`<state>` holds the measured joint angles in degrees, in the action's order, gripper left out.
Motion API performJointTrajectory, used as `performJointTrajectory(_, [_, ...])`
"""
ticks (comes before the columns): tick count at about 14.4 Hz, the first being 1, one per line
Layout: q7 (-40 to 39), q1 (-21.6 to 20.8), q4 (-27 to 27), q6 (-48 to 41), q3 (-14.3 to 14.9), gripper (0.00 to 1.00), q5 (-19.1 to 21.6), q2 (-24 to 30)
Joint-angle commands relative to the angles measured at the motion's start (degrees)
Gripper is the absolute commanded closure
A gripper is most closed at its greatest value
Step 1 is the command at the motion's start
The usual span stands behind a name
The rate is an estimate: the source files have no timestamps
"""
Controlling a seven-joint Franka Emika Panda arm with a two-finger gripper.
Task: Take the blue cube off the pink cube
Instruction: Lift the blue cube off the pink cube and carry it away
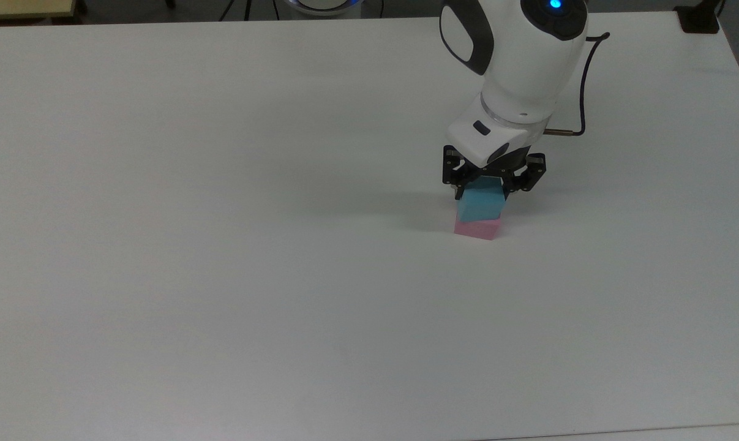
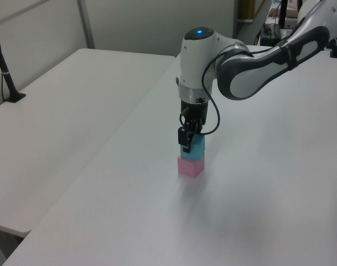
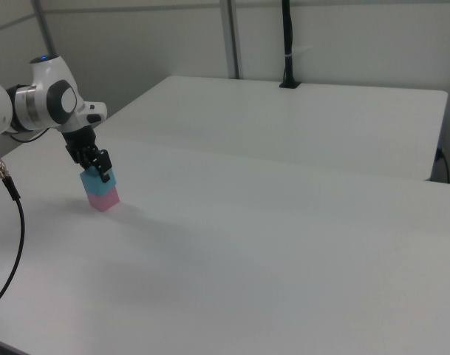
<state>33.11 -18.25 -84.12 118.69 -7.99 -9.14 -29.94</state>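
Blue cube point(image 1: 479, 205), a small matte sky-blue block, sits on top of the pink cube point(image 1: 478, 229), a small matte pale pink block of about the same size. In the top view the stack stands right of the worktop's centre; the blue cube is turned slightly relative to the pink one, whose lower front edge shows beneath it. The pink cube rests directly on the white worktop point(image 1: 222, 245).

The black two-finger claw point(image 1: 483, 192) on the white robot arm point(image 1: 519, 73) is lowered over the blue cube. Its fingers point(image 1: 458, 190) stand on either side of the cube's upper part, one at the top view's left and one at the top view's right. The fingers lie close against the cube's sides, but whether they are pressing on it or are just clear of it cannot be told. In the left view the claw point(image 2: 186, 145) covers the blue cube's point(image 2: 197, 147) near upper corner.

A dark cable point(image 1: 583, 79) loops from the arm's wrist. A second white worktop point(image 2: 63, 111) adjoins the first, with a black post point(image 2: 5, 72) standing on it, well apart from the stack.
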Motion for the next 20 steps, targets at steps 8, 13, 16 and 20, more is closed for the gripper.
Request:
performJointTrajectory(8, [-19.9, 17.17, -0.34, -8.47, 1.31, 0.82, -0.79, 4.98])
performJointTrajectory(13, [-37.83, 35.54, -0.34, -6.11, 1.31, 0.82, -1.05, 4.37])
performJointTrajectory(16, [-45.74, 42.22, -0.34, -1.9, 1.4, 0.81, -1.22, 1.83])
performJointTrajectory(20, [-51.22, 48.39, -0.34, 10.84, 2.36, 0.79, -0.79, -3.62])
